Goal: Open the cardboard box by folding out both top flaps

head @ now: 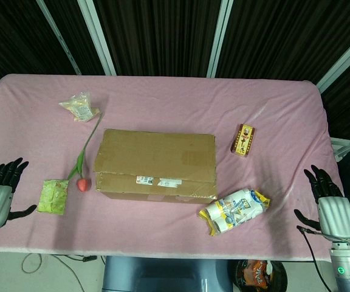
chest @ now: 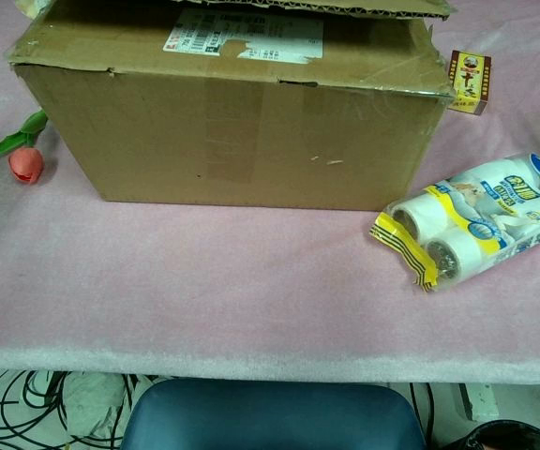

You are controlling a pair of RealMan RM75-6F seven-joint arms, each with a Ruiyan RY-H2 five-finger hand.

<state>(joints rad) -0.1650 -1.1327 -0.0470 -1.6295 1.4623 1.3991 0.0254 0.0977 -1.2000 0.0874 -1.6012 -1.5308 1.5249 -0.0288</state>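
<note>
A brown cardboard box sits at the middle of the pink table, the near top flap lying flat and the far one partly raised; a white label shows on the near flap. The chest view shows its front wall close up. My left hand hovers at the table's left front edge, fingers spread, holding nothing. My right hand is at the right front edge, fingers also spread and empty. Both hands are well apart from the box and appear only in the head view.
A red tulip with a long stem lies left of the box, beside a green snack packet. A clear snack bag is at back left. A small red-brown carton lies right of the box, a tissue-roll pack at front right.
</note>
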